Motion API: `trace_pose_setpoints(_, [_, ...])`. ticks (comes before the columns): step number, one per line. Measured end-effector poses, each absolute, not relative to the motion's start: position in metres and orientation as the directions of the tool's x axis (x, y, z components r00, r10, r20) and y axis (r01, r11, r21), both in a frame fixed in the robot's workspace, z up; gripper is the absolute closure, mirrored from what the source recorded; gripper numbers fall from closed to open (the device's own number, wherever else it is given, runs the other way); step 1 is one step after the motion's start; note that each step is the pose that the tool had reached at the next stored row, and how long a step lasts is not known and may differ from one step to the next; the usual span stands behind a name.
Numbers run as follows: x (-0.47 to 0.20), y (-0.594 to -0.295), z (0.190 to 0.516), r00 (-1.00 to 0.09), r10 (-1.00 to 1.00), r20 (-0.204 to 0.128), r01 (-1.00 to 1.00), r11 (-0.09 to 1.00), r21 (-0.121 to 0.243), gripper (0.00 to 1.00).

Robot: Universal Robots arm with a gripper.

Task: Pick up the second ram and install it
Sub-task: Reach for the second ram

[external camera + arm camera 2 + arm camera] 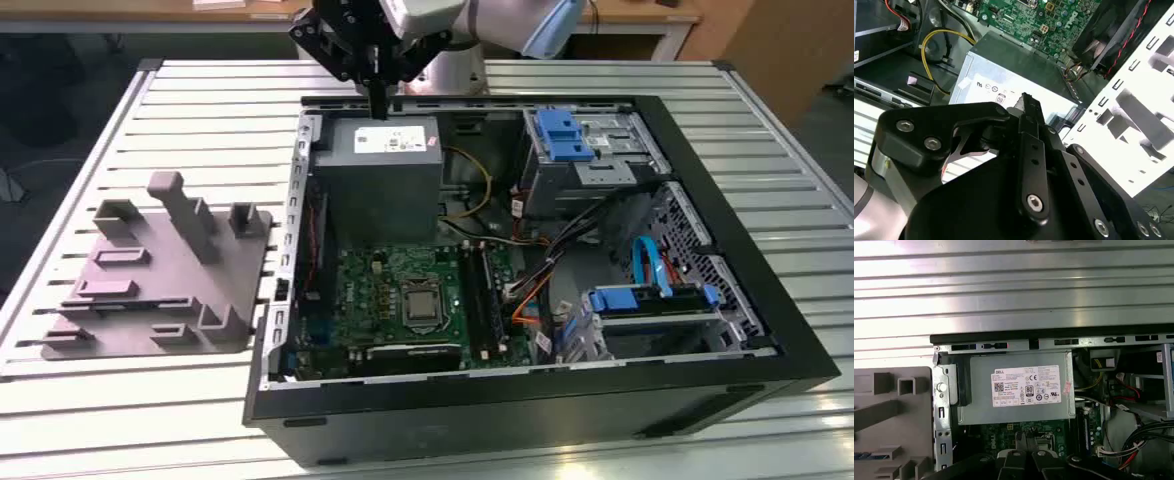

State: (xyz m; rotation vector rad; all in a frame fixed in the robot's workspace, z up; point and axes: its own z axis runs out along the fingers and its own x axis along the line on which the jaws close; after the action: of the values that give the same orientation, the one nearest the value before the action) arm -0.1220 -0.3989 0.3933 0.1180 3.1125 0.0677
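Observation:
My gripper (379, 110) hangs above the back edge of the open computer case (694, 330), over the grey power supply (380, 165). In both wrist views the black fingers (1026, 107) (1015, 460) lie together, with nothing visible between them. The power supply's labelled top (1024, 387) lies straight beneath them. The green board (387, 290) sits lower in the case, with long black slots (483, 300) beside the CPU socket (424, 305). I cannot pick out the second ram with certainty. The grey holder tray (134, 300) with upright posts stands outside the case on the exterior view's left.
Blue-latched drive bays (567, 135) and a bundle of cables (547, 270) take up the exterior view's right side of the case. A yellow cable (934, 45) runs beside the power supply. The slatted metal table (200, 90) surrounds the case.

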Motion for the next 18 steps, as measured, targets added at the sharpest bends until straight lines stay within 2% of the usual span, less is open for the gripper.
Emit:
trace_pose_setpoints(7, [-0.126, -0.399, 0.393, -0.997, 0.076, -0.024, 0.075, 0.996, 0.044, 0.89])
trace_pose_setpoints(18, [-0.175, -0.399, 0.393, -0.997, 0.076, -0.029, 0.075, 0.996, 0.045, 0.89])
